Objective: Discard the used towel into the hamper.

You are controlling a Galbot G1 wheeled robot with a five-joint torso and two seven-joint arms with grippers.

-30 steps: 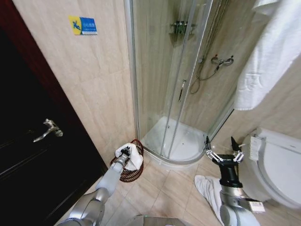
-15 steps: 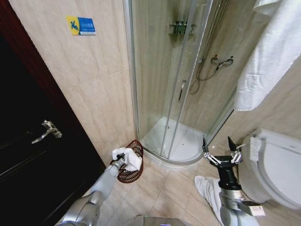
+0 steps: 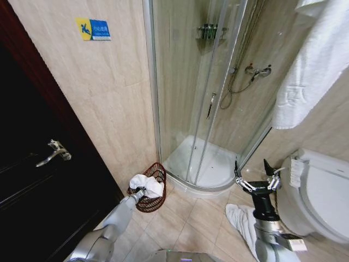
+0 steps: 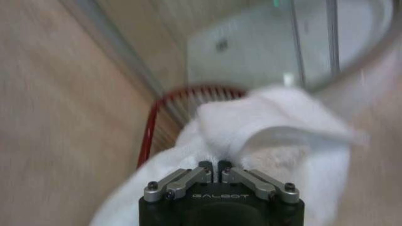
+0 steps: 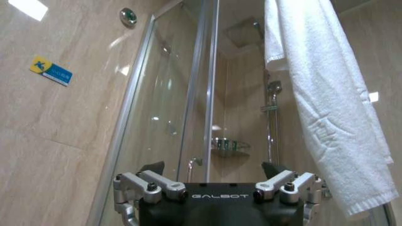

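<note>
The hamper [image 3: 155, 201], a small round dark reddish wire basket, stands on the floor by the wall, between the dark door and the shower. The used towel [image 3: 147, 184], white and crumpled, hangs over the hamper's near rim and mouth. My left gripper [image 3: 139, 192] reaches down to the towel's near edge. In the left wrist view its fingers [image 4: 206, 166] are pressed together in the folds of the towel [image 4: 276, 127], with the hamper's red rim [image 4: 188, 90] beyond. My right gripper [image 3: 255, 179] stands raised and open beside the toilet, its fingers [image 5: 150, 169] spread wide.
A curved glass shower enclosure [image 3: 202, 109] stands behind the hamper. To the left is a dark door [image 3: 32, 180] with a lever handle. A toilet [image 3: 322, 191] stands at the right, a white cloth [image 3: 239, 217] lies on the floor, and a white towel [image 3: 311, 65] hangs above.
My left gripper has sunk lower and drawn back towards the hamper's near rim, taking the towel with it. The right arm has barely moved.
</note>
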